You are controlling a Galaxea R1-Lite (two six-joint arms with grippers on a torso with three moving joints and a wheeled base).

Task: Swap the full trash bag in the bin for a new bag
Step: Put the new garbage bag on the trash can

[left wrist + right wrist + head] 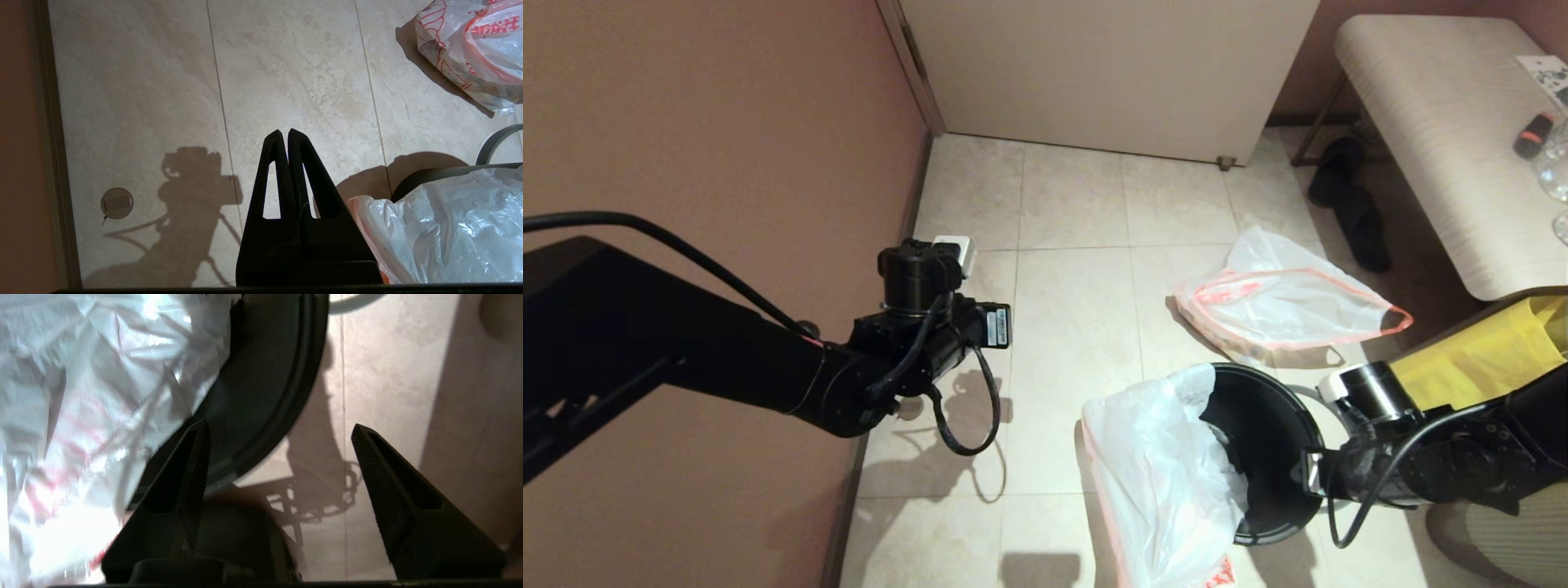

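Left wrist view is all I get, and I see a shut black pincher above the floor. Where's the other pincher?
Observer: The right gripper is open, right next to the rim of the bin.
Operator: Is it holding the crinkly bag?
Observer: No. In the right wrist view nothing sits between its jaws.
Operator: Is the bag covering the whole bin?
Observer: No. In the head view the new bag drapes over the bin's left side only, and the black inside is bare on the right.
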